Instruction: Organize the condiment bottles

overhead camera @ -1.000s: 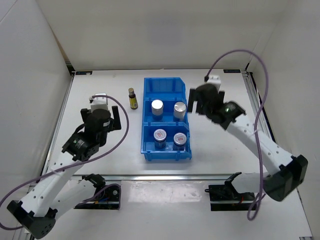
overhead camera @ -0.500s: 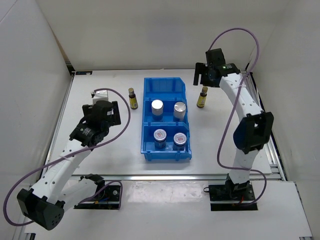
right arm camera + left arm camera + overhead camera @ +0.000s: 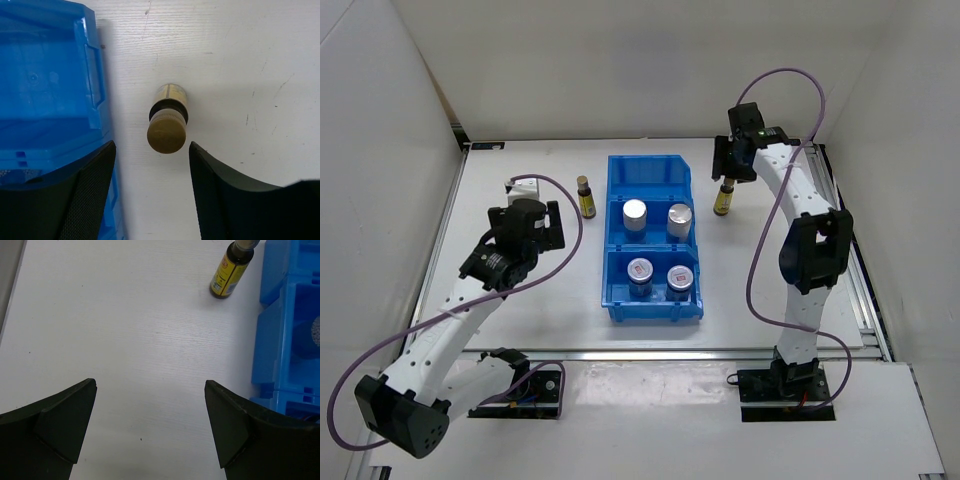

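One amber gold-capped bottle (image 3: 724,198) stands right of the blue bin (image 3: 618,300). My right gripper (image 3: 731,172) hovers open over it; in the right wrist view (image 3: 151,145) its cap (image 3: 166,133) sits just ahead of the spread jaws, untouched. The other amber bottle (image 3: 585,197) stands left of the bin and also shows in the left wrist view (image 3: 229,271). My left gripper (image 3: 532,222) (image 3: 150,383) is open and empty, short of that bottle. Two silver-topped cylinders (image 3: 635,213) (image 3: 680,217) fill the middle compartment. Two red-marked jars (image 3: 640,270) (image 3: 681,277) fill the front one.
The bin's back compartment (image 3: 648,178) holds nothing. The bin wall (image 3: 97,75) runs close on the left of the right bottle. White walls enclose the table at the back and sides, and a metal rail (image 3: 650,354) runs along the near edge.
My right arm swung from beside the bin to the back right, uncovering the right amber bottle, then came down over its cap. My left gripper shifted slightly toward the back.
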Motion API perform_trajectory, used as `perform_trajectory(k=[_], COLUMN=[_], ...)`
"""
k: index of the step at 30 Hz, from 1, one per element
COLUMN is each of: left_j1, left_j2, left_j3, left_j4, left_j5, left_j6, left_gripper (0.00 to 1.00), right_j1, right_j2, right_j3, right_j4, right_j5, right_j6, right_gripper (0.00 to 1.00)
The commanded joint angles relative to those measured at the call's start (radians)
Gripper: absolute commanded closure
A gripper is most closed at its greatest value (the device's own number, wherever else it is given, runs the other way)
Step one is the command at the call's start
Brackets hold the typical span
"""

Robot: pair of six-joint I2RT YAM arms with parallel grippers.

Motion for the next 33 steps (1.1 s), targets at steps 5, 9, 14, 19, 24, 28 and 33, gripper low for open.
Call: perform_trajectory(k=[5,9,14,19,24,28,33], left_j1=[0.002,0.002,0.002,0.002,0.002,0.002,0.002], left_j2=[0.002,0.011,0.012,0.021,0.030,0.030,0.030], left_j3=[0.036,0.036,0.036,0.036,0.036,0.036,0.036], left_j4=[0.005,0.005,0.005,-0.004,-0.004,-0.004,-0.004], left_j5=[0.015,0.015,0.015,0.015,0.015,0.015,0.015], left_j6=[-0.004,-0.004,-0.004,-0.004,-0.004,-0.004,-0.004], left_gripper=[0.00,0.00,0.00,0.00,0.00,0.00,0.00], right_j1=[-0.021,-0.021,-0.021,-0.021,-0.012,0.011,0.092], right_j2=[0.041,0.064,0.086,0.054,-0.032,-0.107,-0.162], right_j3=[0.061,0.071,0.081,0.072,0.071,0.059,0.079], right_j4=[0.012,0.012,0.003,0.003,0.003,0.023,0.043], right_j5=[0.011,0.011,0.031,0.058,0.118,0.128,0.083], right_j6=[-0.019,-0.019,-0.019,-0.008,0.001,0.001,-0.020], right_gripper=[0.43,0.47,0.64,0.83,0.99,1.00,1.00])
